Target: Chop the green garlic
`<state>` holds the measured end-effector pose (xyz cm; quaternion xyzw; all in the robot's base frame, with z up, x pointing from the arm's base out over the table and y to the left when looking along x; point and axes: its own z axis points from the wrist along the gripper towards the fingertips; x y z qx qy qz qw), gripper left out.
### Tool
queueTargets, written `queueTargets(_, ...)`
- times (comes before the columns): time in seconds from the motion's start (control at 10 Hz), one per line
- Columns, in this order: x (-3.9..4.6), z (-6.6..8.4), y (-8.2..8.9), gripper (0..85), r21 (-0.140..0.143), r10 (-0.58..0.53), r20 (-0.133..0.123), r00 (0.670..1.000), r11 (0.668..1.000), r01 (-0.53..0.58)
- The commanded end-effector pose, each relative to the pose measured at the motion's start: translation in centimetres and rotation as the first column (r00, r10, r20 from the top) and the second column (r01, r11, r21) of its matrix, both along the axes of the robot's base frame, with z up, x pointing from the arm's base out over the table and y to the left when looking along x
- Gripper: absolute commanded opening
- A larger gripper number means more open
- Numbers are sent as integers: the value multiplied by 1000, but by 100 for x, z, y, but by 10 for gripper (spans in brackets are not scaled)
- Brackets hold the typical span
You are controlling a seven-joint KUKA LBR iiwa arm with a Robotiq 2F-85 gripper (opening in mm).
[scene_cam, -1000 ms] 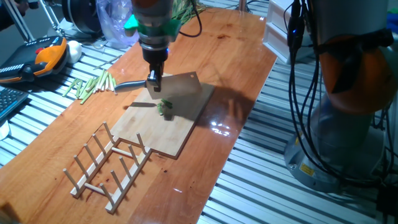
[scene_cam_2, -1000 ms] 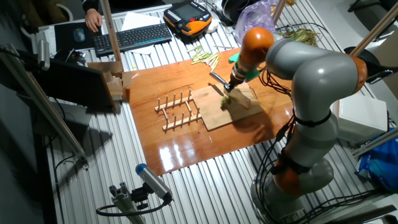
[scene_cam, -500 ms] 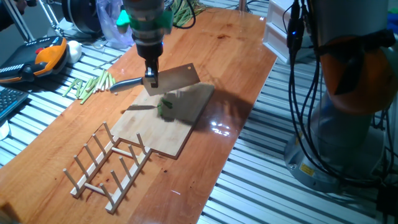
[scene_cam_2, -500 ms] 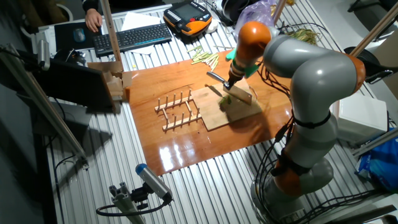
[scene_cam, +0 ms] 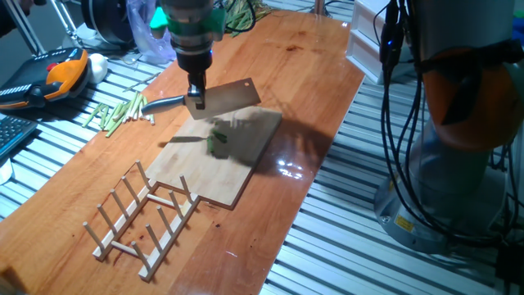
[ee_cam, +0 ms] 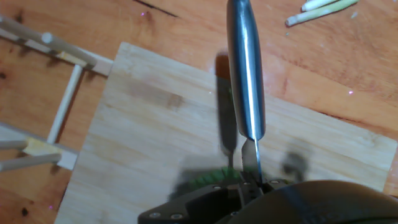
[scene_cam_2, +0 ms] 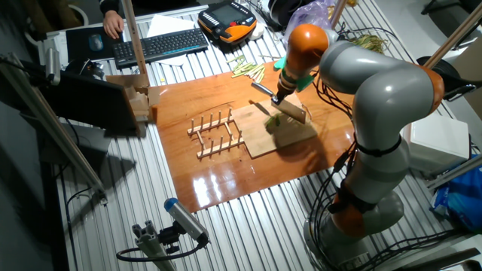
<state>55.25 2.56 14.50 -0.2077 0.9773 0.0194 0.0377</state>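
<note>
Hand view: green garlic (ee_cam: 214, 178) is showing as a fuzzy green patch on the cutting board (ee_cam: 149, 149), low in the picture, just ahead of the fingers and partly hidden by the hand's housing.
Garlic on the board: in one fixed view the green garlic (scene_cam: 218, 143) is lying as a small bright-green cluster near the middle of the cutting board (scene_cam: 214, 176); in the other fixed view it (scene_cam_2: 273, 123) is sitting just below the blade.
Garlic relative to the fingers: the gripper (scene_cam: 195, 100) is hanging above and slightly to the rack-free side of the cluster, well clear of touching it; the cleaver (scene_cam: 228, 97) is being held in the air over the board, blade tilted, not in contact with the wood.
Fingers: they are clamped on the cleaver at the junction of blade and handle, with the steel handle (ee_cam: 245, 68) running straight away from the camera.
Risk, aim: the cluster is small and is sitting off the blade's line, so a downstroke is likely missing it or only clipping its edge.
Risk, scatter: loose short bits are probably jumping or rolling off the board when struck.
Risk, grip: the hold is narrow, so the tilted blade could be twisting between the fingers on impact.
Surroundings: the wooden rack (scene_cam: 143, 215) is standing beside the board on the table (scene_cam: 286, 57), and the pale stalks (scene_cam: 119, 111) are lying near the handle end, out of the cut's way.
</note>
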Motion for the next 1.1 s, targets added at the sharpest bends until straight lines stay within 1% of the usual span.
queueTargets(0.0, 9, 15, -10, 0, -4, 0, 2, 1000, 1000, 0)
queueTargets(0.1, 23, 42, -41, 0, 0, 8, -5, 1000, 1000, -8)
queueTargets(0.2, 23, 42, -41, 0, 18, -17, -19, 1000, 1000, 17)
queueTargets(0.3, 23, 42, -41, 0, 3, -47, -8, 999, 999, 47)
queueTargets(0.4, 23, 42, -41, 0, -4, -153, -5, 988, 988, 153)
queueTargets(0.5, 23, 42, -41, 0, -6, -300, -27, 953, 954, 300)
queueTargets(0.6, 23, 42, -41, 0, 10, -486, -94, 869, 872, 489)
queueTargets(0.7, 23, 42, -41, 0, 19, -680, -173, 713, 721, 693)
queueTargets(0.8, 23, 42, -41, 0, 27, -743, -215, 634, 645, 764)
queueTargets(0.9, 23, 42, -41, 0, 17, -788, -228, 572, 584, 811)
queueTargets(1.0, 23, 42, -41, 0, 16, -848, -242, 472, 483, 876)
